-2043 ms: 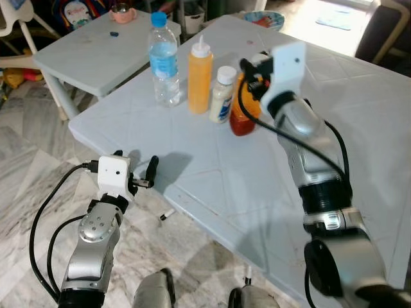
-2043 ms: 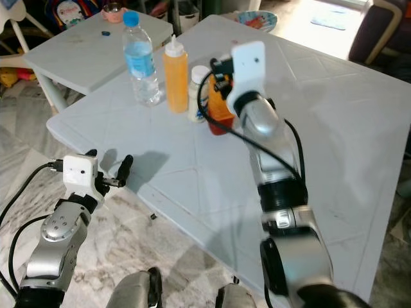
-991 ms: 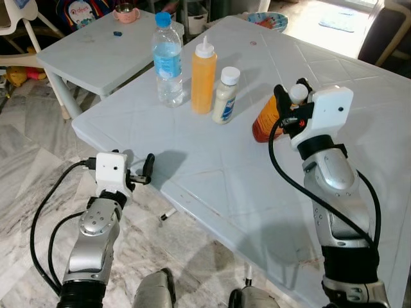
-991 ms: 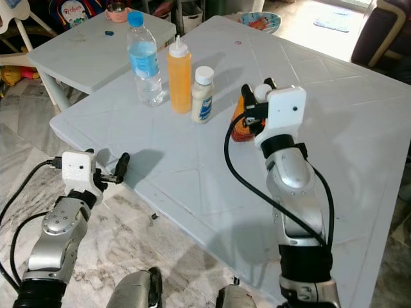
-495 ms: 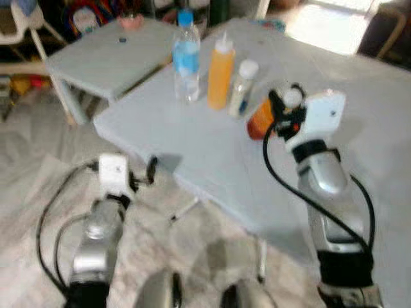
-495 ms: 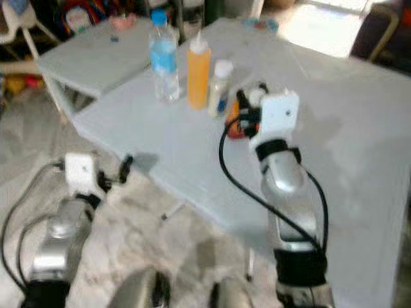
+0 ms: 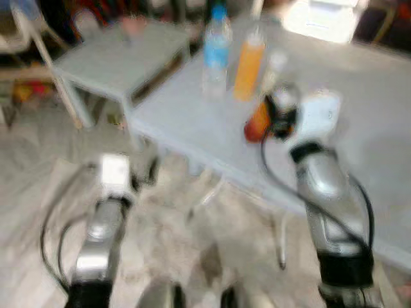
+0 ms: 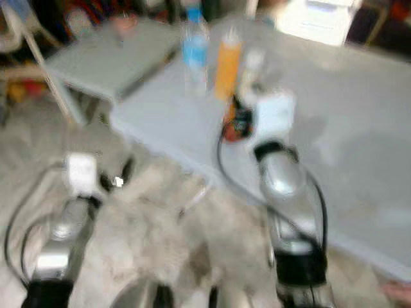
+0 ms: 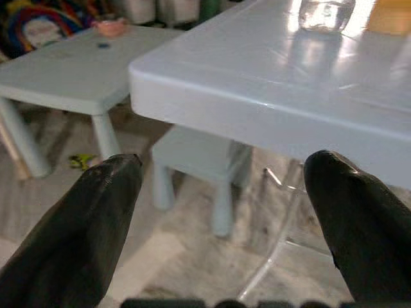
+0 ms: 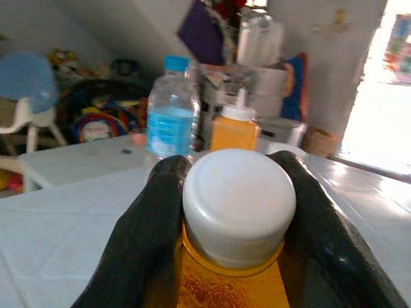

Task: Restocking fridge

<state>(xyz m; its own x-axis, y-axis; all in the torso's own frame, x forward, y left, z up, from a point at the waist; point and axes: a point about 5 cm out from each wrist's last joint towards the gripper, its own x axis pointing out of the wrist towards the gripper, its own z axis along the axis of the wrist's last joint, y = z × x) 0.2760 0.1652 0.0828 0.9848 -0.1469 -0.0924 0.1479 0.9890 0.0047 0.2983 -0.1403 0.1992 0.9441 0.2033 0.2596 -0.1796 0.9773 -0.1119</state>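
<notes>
My right gripper (image 7: 275, 117) is shut on an orange sauce bottle (image 7: 257, 126) with a white cap (image 10: 239, 204), held above the near part of the white table (image 7: 359, 83). In the right wrist view both black fingers (image 10: 151, 237) clamp the neck just under the cap. Behind it on the table stand a water bottle (image 10: 170, 109), a yellow squeeze bottle (image 10: 235, 127) and a small white bottle (image 7: 275, 64). My left gripper (image 9: 223, 165) is open and holds nothing, low beside the table's near corner (image 9: 192, 90).
A lower white side table (image 7: 122, 51) stands to the left with a pink cup (image 9: 110, 27) on it. A small stool (image 9: 199, 154) sits under the big table. Marble floor (image 7: 192, 256) lies in front. Both eye views are blurred.
The right gripper took the orange bottle out of the row and drew it toward me. The whole picture has since shifted and blurred, so the camera is moving. The left gripper stays open.
</notes>
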